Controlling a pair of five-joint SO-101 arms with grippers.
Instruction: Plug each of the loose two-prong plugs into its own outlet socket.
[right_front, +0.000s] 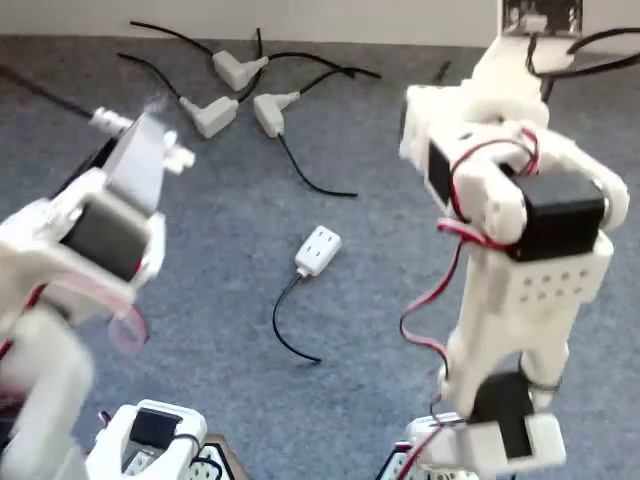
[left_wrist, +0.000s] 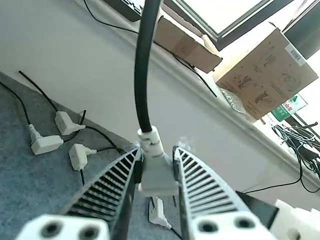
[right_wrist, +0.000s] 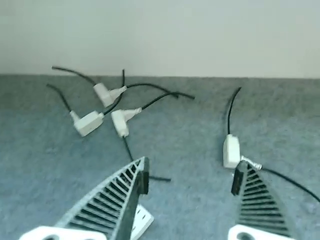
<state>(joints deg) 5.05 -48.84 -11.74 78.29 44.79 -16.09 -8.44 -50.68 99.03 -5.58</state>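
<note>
The left gripper is clamped on a held plug, a smooth white wedge whose thick black cord rises out of the ribbed white fingers. The left wrist view also takes in cardboard boxes on a ledge above the wall. In the high view this arm stands raised at the left over the grey, nubby carpet.

Near the wall lie three white outlet sockets with thin black cords, each with a plug already in it: the leftmost pair, the rear pair and the third pair, close together, their cords crossing.

In the middle of the carpet lies the empty outlet socket, a small white block with its slotted face up and a black cord curling from it, well apart from the plugs.

The right gripper hangs with its fingers spread wide and nothing between them. Beside one fingertip the right wrist view shows a fourth joined pair on the carpet, which the right arm hides in the high view.
</note>
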